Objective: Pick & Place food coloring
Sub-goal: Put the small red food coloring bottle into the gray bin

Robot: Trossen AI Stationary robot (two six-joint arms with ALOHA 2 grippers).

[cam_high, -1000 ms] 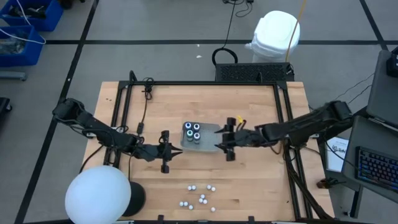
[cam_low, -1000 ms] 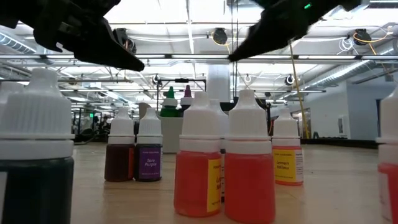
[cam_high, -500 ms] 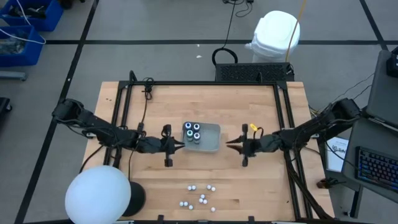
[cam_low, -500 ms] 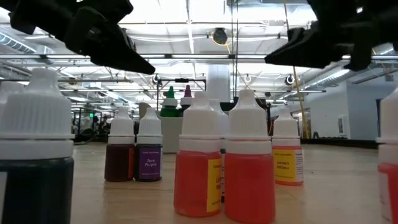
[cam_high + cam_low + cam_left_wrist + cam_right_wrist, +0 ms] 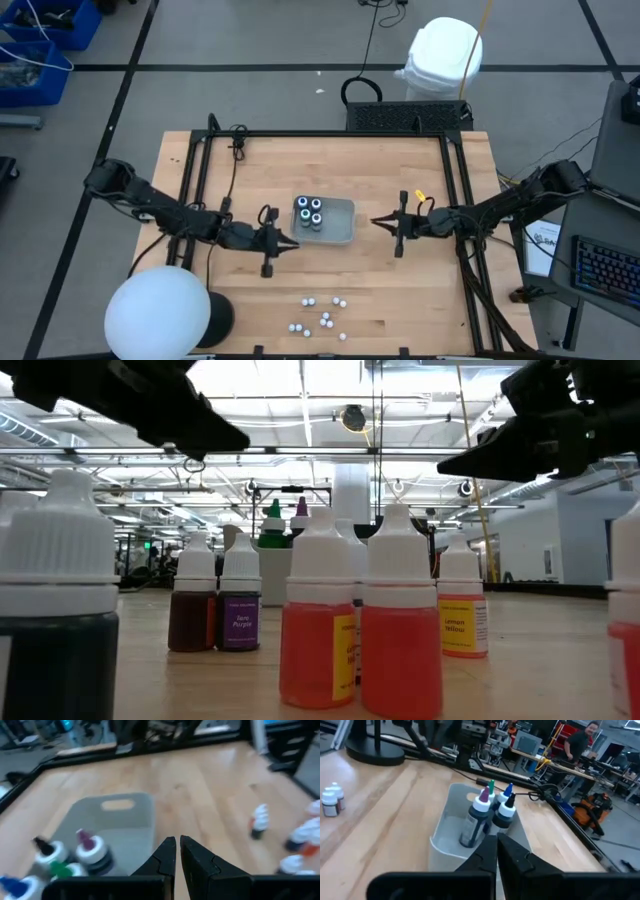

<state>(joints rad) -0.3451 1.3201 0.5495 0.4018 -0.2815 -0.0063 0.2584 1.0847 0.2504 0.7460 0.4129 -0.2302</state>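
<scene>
The wooden desk [image 5: 420, 290] carries a grey translucent tray [image 5: 336, 222] near its middle, holding four dark bottles of food coloring [image 5: 310, 213] clustered at its left end; from the right wrist view these show purple, green and blue pointed tips and stand upright inside the tray wall. A second lot of white-capped food coloring bottles [image 5: 322, 314] stands loose near the front edge of the desk, well apart from the tray; the low view shows them upright, with red, yellow, purple and dark contents. The left gripper [image 5: 290, 243] hangs just beside the tray's front left corner, its fingers [image 5: 165, 854] pressed nearly together with only a thin slit between them and nothing held. The right gripper [image 5: 377, 222] hangs to the right of the tray, clear of it, its fingers [image 5: 487, 849] pressed together on nothing. Both grippers sit above the desk surface in the low view, touching no bottle. A white round lamp head [image 5: 158, 312] overhangs the front left corner. A person [image 5: 580, 745] stands in the room beyond.
</scene>
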